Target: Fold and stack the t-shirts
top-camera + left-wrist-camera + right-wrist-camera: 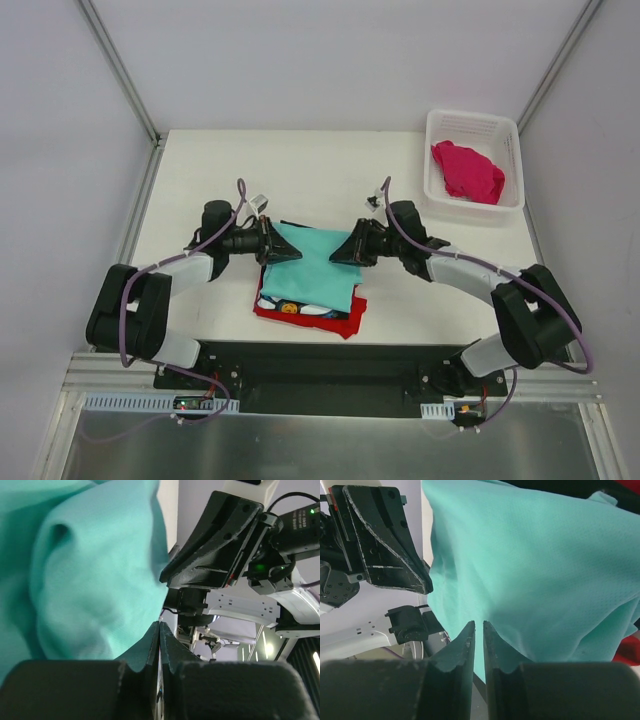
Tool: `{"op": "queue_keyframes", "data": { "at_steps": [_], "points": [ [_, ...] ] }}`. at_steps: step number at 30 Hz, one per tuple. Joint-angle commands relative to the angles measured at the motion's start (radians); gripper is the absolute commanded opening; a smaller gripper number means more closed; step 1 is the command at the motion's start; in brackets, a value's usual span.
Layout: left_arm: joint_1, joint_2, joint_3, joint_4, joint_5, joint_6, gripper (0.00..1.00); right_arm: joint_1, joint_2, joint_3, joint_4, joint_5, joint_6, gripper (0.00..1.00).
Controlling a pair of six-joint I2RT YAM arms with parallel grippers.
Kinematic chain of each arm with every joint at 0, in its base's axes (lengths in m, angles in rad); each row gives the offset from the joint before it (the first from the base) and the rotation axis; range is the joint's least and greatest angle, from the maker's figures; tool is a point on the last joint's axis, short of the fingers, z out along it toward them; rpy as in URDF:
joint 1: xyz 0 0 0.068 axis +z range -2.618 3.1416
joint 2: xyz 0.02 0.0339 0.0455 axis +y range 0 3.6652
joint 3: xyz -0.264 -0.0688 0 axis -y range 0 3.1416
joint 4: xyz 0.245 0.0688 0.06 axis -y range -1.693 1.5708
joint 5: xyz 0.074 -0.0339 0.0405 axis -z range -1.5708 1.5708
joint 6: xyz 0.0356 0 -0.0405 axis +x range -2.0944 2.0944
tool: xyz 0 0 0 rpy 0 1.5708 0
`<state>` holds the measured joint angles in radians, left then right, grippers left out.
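Observation:
The mint-teal t-shirt (pixel 315 265) lies on top of a pile at mid-table. Under it show the black t-shirt (pixel 300 308) with its print and the red t-shirt (pixel 348 322). My left gripper (pixel 293 253) (pixel 160 624) is at the teal shirt's left edge, jaws pressed together, with the cloth (pixel 95 575) beside its left finger and none seen between the jaws. My right gripper (pixel 335 257) (pixel 478 623) is at the right edge, jaws nearly together with a slim gap, tips against the teal cloth (pixel 535 570). The magenta-pink t-shirt (pixel 467 170) lies crumpled in the basket.
The white lattice basket (pixel 510 140) stands at the table's back right corner. The white table (pixel 200 180) is fenced by grey walls and metal frame rails. The two grippers face each other a short way apart over the pile.

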<state>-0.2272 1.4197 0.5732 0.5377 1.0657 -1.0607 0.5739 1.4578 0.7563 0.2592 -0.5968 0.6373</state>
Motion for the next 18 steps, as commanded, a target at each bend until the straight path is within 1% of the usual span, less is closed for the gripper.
{"op": "queue_keyframes", "data": {
  "at_steps": [1, 4, 7, 8, 10, 11, 12, 15, 18],
  "points": [
    [0.012, 0.05, -0.027, 0.021, 0.01, 0.062, 0.0, 0.012, 0.032, -0.012, 0.069, -0.018, 0.004, 0.14],
    [0.023, 0.085, -0.048, 0.016, 0.007, 0.09, 0.0, 0.011, 0.049, -0.02, 0.061, -0.015, -0.014, 0.14],
    [0.043, 0.093, -0.067, 0.007, 0.008, 0.113, 0.0, 0.007, 0.052, -0.018, 0.014, -0.006, -0.056, 0.14],
    [0.052, 0.09, -0.065, -0.039, 0.007, 0.142, 0.0, 0.004, 0.049, -0.018, -0.01, -0.005, -0.063, 0.14],
    [0.077, 0.071, -0.064, -0.077, 0.005, 0.168, 0.0, -0.009, 0.035, -0.018, -0.043, 0.003, -0.088, 0.14],
    [0.083, 0.061, -0.056, -0.111, -0.001, 0.201, 0.0, -0.014, 0.027, -0.017, -0.087, 0.009, -0.118, 0.14],
    [0.088, 0.036, -0.049, -0.184, -0.018, 0.22, 0.0, -0.026, 0.018, -0.017, -0.106, 0.014, -0.134, 0.14],
    [0.097, -0.022, -0.021, -0.338, -0.071, 0.281, 0.0, -0.052, -0.017, -0.012, -0.19, 0.026, -0.186, 0.13],
    [0.118, -0.082, -0.012, -0.407, -0.113, 0.307, 0.0, -0.092, -0.054, -0.021, -0.255, 0.04, -0.232, 0.13]
  ]
}}
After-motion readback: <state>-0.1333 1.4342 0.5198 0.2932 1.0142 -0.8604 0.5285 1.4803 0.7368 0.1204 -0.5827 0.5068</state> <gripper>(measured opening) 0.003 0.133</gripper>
